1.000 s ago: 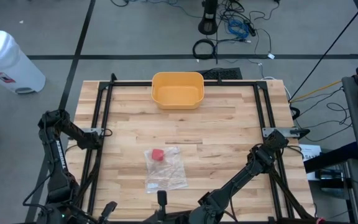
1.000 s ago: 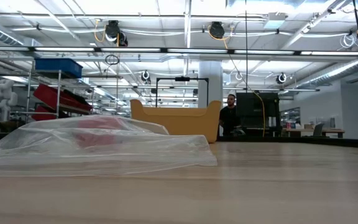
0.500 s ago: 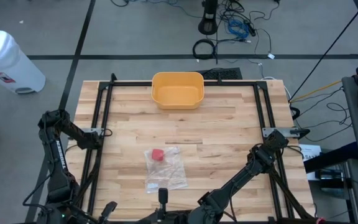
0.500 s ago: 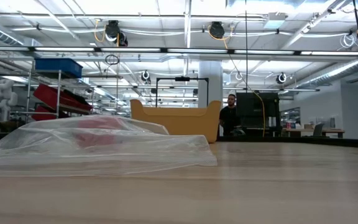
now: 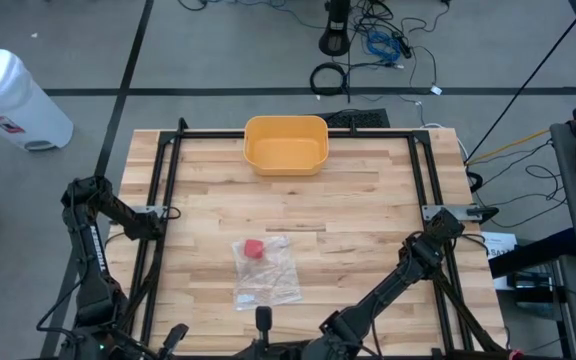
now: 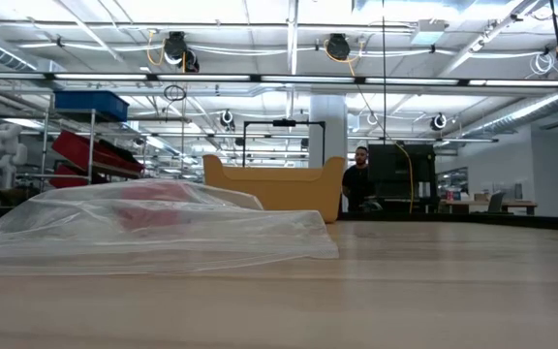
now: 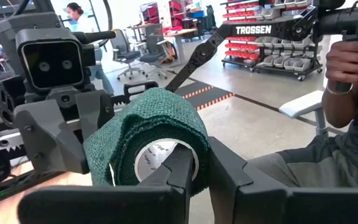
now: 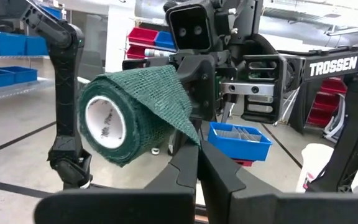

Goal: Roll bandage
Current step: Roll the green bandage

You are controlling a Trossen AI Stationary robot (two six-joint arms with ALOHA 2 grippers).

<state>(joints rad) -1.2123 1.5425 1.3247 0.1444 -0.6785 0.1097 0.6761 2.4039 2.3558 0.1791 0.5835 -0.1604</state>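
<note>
Though arms are cropped overhead, grippers pinch bandage (image 7: 148, 140).

Both arms are held high at the near edge of the surface (image 5: 368, 220), their hands facing each other. The left hand (image 7: 197, 171) has its fingers pressed together on the green bandage roll (image 7: 151, 140) (the core sits just above the fingertips). The right hand (image 8: 199, 163) is closed too — it pinches the roll's loose end.
</note>
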